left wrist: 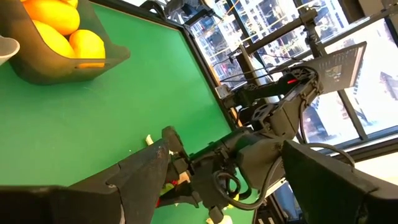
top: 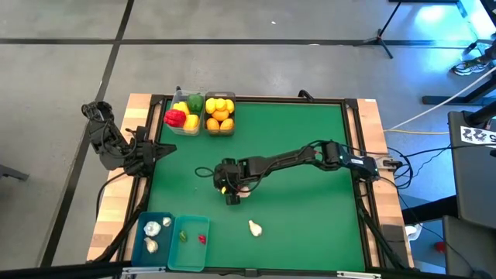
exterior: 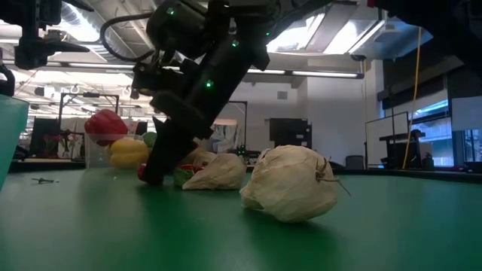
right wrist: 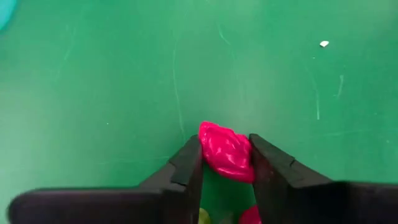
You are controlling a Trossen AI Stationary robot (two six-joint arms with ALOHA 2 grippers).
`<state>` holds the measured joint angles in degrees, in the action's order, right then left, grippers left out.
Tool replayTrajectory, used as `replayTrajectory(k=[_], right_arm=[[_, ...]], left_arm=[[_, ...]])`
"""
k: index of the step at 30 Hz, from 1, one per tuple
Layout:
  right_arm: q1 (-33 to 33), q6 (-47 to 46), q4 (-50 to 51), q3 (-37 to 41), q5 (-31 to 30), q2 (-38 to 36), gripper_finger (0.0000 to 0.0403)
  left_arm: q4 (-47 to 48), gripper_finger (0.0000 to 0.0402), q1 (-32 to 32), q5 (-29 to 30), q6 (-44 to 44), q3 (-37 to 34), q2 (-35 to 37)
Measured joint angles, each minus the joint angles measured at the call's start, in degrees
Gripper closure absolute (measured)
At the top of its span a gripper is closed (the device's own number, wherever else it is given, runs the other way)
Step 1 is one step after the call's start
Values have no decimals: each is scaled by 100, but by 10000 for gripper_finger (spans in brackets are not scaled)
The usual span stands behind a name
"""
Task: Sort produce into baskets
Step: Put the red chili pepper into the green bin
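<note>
My right gripper (top: 231, 198) reaches to the middle of the green table and is shut on a small red chili (right wrist: 225, 152); its fingertips (exterior: 154, 177) stand at the table top. More red and green bits (exterior: 181, 177) lie by the fingers. Two white garlic bulbs (exterior: 290, 184) (exterior: 218, 173) rest on the cloth close by, one of them nearer the front edge (top: 255, 228). My left gripper (top: 167, 149) waits open at the table's left edge, holding nothing. My right gripper pinches the red chili (right wrist: 214, 140) between its two fingertips (right wrist: 189, 165), which come slanting down from the table's right side. The chili sticks out a little past the tips. I cannot tell whether it still rests on the cloth.
Two clear baskets stand at the far left, one (top: 186, 133) with peppers, one (top: 219, 134) with lemons and oranges. Two teal baskets stand at the near left, one (top: 155, 215) with garlic, one (top: 191, 218) with chilies. Open green cloth lies to the right.
</note>
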<state>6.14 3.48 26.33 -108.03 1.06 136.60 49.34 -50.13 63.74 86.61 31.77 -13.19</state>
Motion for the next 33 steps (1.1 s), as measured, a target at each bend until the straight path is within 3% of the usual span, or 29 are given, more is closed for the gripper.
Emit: replayTrajectory(k=[10, 16, 26, 33], right_arm=[[215, -46, -76, -814, 202, -83, 310], [612, 114, -625, -1332, 379, -90, 310], [1272, 324, -1778, -1430, 452, -72, 310], [1341, 214, -2257, -1432, 455, 194, 310]], left_arm=[[11, 95, 0, 3, 0, 0, 2], [13, 95, -2, 1, 0, 0, 2], [20, 95, 0, 1, 0, 0, 0], [20, 95, 0, 1, 0, 0, -7]])
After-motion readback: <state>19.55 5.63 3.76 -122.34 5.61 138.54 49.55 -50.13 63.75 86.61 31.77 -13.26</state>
